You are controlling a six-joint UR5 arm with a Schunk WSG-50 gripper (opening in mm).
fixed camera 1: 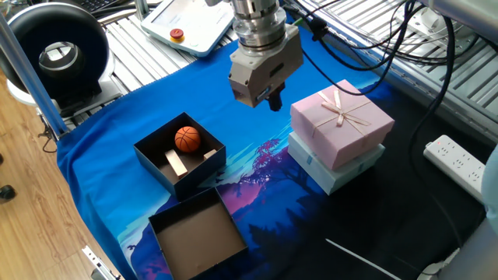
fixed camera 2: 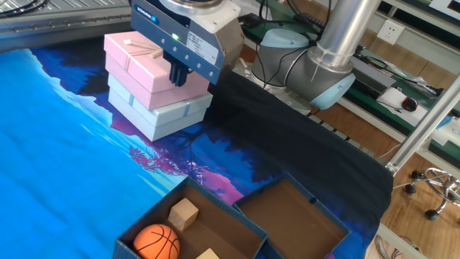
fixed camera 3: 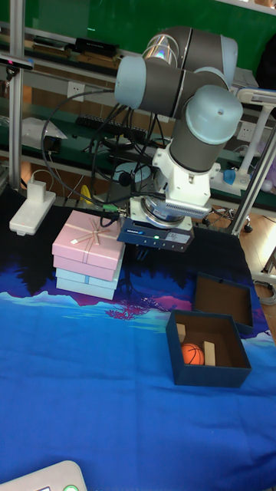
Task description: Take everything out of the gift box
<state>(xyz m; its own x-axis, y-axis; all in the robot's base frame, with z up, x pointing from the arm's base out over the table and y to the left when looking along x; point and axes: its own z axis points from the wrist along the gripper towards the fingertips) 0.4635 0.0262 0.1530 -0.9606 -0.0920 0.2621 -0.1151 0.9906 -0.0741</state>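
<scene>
The gift box (fixed camera 1: 152, 155) is a black square box on the blue cloth, with an orange basketball-patterned ball (fixed camera 1: 187, 138), a pale wooden bar (fixed camera 1: 176, 163) and a tan cube (fixed camera 1: 208, 154) lying inside it. The other fixed view shows the same ball (fixed camera 2: 157, 242) and cube (fixed camera 2: 184, 214) at its bottom edge. My gripper (fixed camera 1: 272, 100) hangs well above the cloth, up and to the right of the gift box and next to the pink box. Its dark fingers (fixed camera 2: 177, 74) are shut together with nothing between them.
A pink box with a ribbon bow (fixed camera 1: 341, 118) sits on a pale box at the right. A shallow brown-walled tray (fixed camera 1: 198, 233) touches the gift box's near corner. A white power strip (fixed camera 1: 465, 166) lies far right, and a teach pendant (fixed camera 1: 187, 27) at the back.
</scene>
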